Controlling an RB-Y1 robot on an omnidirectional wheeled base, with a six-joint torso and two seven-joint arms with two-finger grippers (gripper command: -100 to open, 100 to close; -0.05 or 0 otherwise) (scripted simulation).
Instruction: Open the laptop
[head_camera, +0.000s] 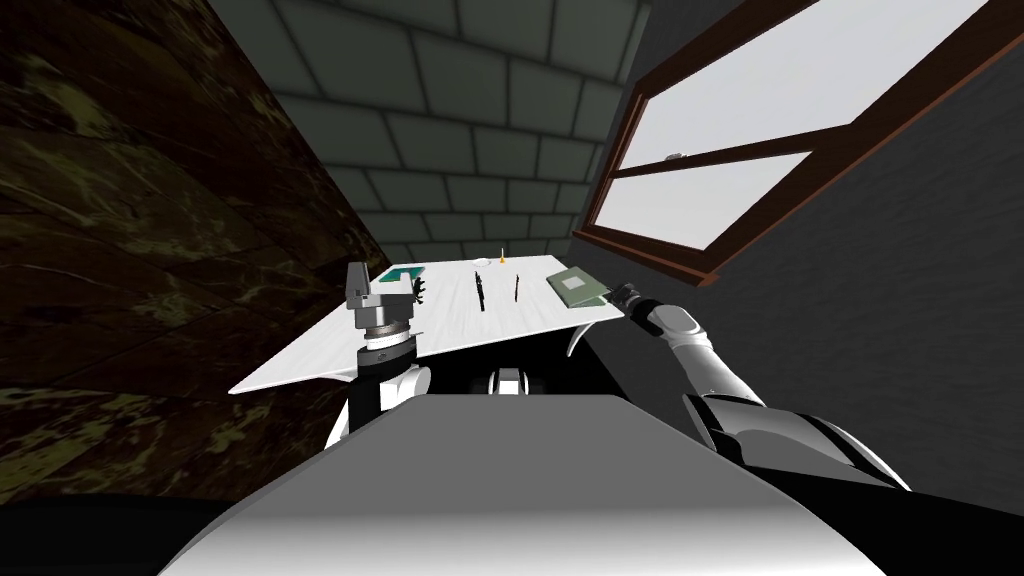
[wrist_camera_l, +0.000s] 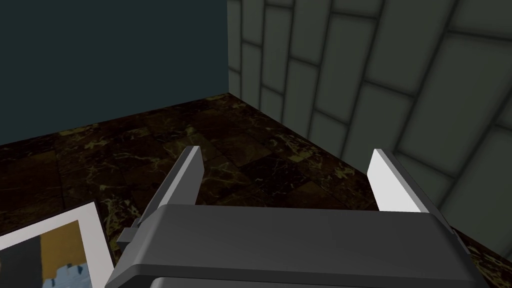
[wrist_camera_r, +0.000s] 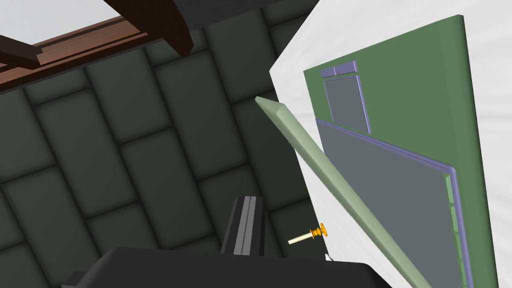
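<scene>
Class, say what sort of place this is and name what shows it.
Probably a study or home office: a white desk carrying a green laptop, beside a wood-framed window and a tiled wall.

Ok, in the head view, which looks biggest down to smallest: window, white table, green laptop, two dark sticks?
1. window
2. white table
3. green laptop
4. left dark stick
5. right dark stick
</scene>
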